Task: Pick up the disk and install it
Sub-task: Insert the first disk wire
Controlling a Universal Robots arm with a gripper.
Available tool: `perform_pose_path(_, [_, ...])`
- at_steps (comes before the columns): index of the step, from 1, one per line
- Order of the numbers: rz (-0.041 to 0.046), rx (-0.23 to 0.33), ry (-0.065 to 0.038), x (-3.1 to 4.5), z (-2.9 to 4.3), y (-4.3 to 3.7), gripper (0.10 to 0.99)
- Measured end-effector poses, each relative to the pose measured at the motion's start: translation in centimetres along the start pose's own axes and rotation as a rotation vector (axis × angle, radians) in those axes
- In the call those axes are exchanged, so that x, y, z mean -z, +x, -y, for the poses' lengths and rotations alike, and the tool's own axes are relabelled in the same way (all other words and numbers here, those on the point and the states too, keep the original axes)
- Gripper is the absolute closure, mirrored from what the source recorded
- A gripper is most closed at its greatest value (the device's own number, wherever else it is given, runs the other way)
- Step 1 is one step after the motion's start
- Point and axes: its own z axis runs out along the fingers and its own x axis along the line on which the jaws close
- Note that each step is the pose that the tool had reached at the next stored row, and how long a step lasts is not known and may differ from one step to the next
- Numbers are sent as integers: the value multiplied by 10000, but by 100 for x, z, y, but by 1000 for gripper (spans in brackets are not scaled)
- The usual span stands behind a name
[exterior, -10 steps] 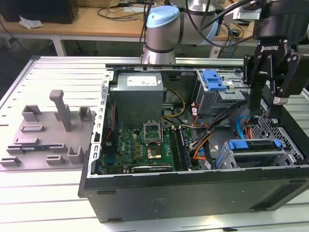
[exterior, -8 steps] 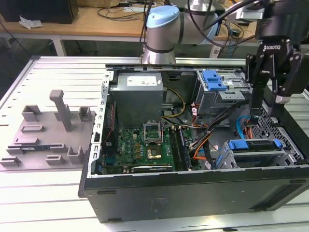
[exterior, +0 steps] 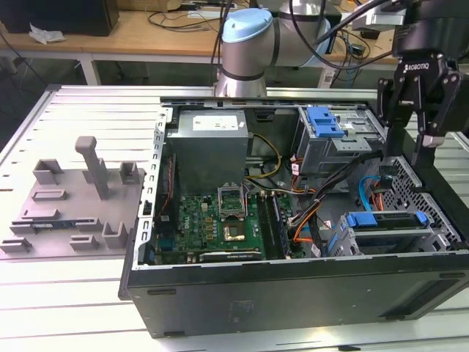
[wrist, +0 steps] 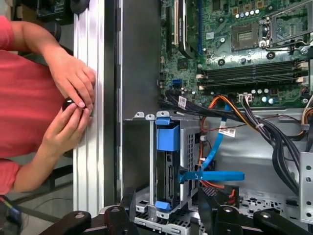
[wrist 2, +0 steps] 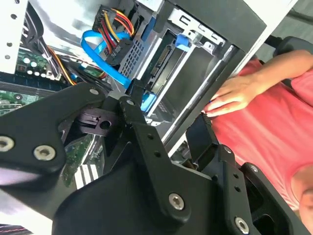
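Disk [exterior: 385, 220] sits in the drive cage [exterior: 350, 246] straight below the gripper [exterior: 409, 147], a shade toward the exterior view's left, long axis crosswise to the line between the fingers [wrist: 128, 208], which stand spread wide, holding nothing, well above it.

A wooden bench [exterior: 132, 33] stands behind the slatted metal table [exterior: 80, 110].

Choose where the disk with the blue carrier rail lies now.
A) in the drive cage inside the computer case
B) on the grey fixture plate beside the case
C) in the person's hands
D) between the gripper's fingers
A: in the exterior view the disk sits in the drive cage at the end of the computer case on the exterior view's right, and the gripper hangs open and empty above it.
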Motion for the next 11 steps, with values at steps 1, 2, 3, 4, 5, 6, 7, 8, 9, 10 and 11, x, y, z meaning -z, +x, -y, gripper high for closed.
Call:
perform_pose_path(1, [-131,-2,0,15,2,-33,463])
perform_pose_path(2, [-267,-4,-1,31,2,-64,463])
perform_pose_path(3, [-367,-9,0,40,2,-84,463])
perform_pose_path(4, [-411,-21,8,42,2,-95,463])
perform_pose_path(5, [-424,-46,25,42,2,-101,463])
perform_pose_path(6, [-427,-90,46,41,2,-105,463])
perform_pose_path(7, [-426,-153,56,40,2,-109,463])
perform_pose_path(8, [-426,-230,42,38,3,-111,463])
perform_pose_path(9, [-426,-415,-46,34,2,-115,463])
perform_pose_path(10, [-421,-577,-146,27,2,-119,463])
perform_pose_path(11, [-419,-808,-290,20,2,-124,463])
